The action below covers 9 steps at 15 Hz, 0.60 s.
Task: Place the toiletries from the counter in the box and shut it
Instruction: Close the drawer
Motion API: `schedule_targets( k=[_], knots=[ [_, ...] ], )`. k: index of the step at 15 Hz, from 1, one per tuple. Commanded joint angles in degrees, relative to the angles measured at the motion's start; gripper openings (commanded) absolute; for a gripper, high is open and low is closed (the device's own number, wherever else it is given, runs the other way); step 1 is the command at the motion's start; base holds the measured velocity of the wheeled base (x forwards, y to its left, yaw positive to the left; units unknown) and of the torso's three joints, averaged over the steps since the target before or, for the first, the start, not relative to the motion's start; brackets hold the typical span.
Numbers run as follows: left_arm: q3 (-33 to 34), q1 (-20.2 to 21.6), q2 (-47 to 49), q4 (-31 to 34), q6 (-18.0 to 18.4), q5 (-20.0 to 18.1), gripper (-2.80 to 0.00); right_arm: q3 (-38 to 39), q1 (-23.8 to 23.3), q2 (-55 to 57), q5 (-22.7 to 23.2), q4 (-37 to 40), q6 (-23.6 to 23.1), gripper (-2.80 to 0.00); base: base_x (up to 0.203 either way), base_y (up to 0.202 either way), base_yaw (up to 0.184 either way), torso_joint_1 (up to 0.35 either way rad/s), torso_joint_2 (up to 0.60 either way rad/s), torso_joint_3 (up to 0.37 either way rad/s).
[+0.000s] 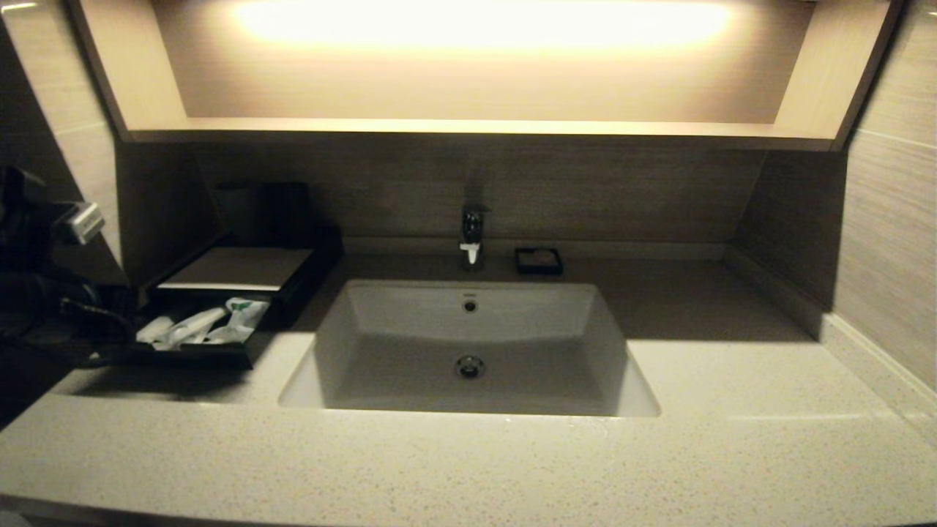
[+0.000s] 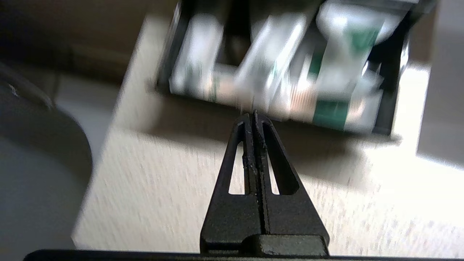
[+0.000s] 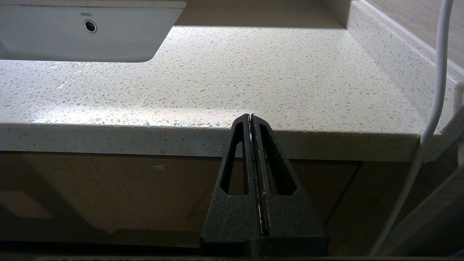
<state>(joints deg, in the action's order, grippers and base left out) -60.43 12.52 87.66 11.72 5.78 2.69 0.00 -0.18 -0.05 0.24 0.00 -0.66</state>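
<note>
Box (image 1: 236,268): low black box with a pale flat top, at the back left of the counter (image 1: 732,410), beside the basin (image 1: 468,344); its front drawer (image 1: 194,355) stands pulled out.
Toiletries (image 1: 201,327): clear packets with green labels lie inside the open drawer; none shows on the stone in any of the 3 views.
Left gripper (image 2: 252,116): fingers pressed together with nothing between them, tips just short of the drawer's front edge, over bare counter.
Right gripper (image 3: 251,117): fingers closed and empty, parked higher than the counter's front edge, right of the basin.
Stage (judged): packing looks complete; the drawer remains to be pushed shut.
Risk 1: a push off the centre of the drawer front could skew the drawer or slide the whole box back toward the wall.
Risk 2: the rightmost packet seems to ride high near the drawer's side wall, though blur makes this uncertain; if so, it could snag under the box top and jam the closing.
Left wrist view only: the closed left fingertips.
Head view only: the box top, the faucet (image 1: 472,236), a small black dish (image 1: 539,260) and how far the drawer stands out.
Right wrist view only: the idle arm's place and a white cable (image 3: 436,90).
</note>
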Motion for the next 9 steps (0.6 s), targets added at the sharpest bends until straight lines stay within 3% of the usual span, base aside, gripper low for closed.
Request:
schedule_targets(
  k=[1, 5, 9],
  knots=[
    [3.34, 0.4, -0.83, -0.02, -1.38, 0.17, -2.8, 0.09, 0.01, 0.05, 0.02, 0.0, -0.04, -2.8, 0.0, 0.0, 0.0, 0.0, 0.0, 0.0],
    [5.28, 0.7, -1.66, 0.37, -3.89, 0.2, -2.8, 0.09, 0.01, 0.05, 0.02, 0.0, -0.04, -2.8, 0.0, 0.0, 0.0, 0.0, 0.0, 0.0],
    [6.61, 2.45, -4.9, 0.86, -4.2, -0.05, -2.8, 0.09, 0.01, 0.05, 0.02, 0.0, -0.04, -2.8, 0.0, 0.0, 0.0, 0.0, 0.0, 0.0]
  ],
)
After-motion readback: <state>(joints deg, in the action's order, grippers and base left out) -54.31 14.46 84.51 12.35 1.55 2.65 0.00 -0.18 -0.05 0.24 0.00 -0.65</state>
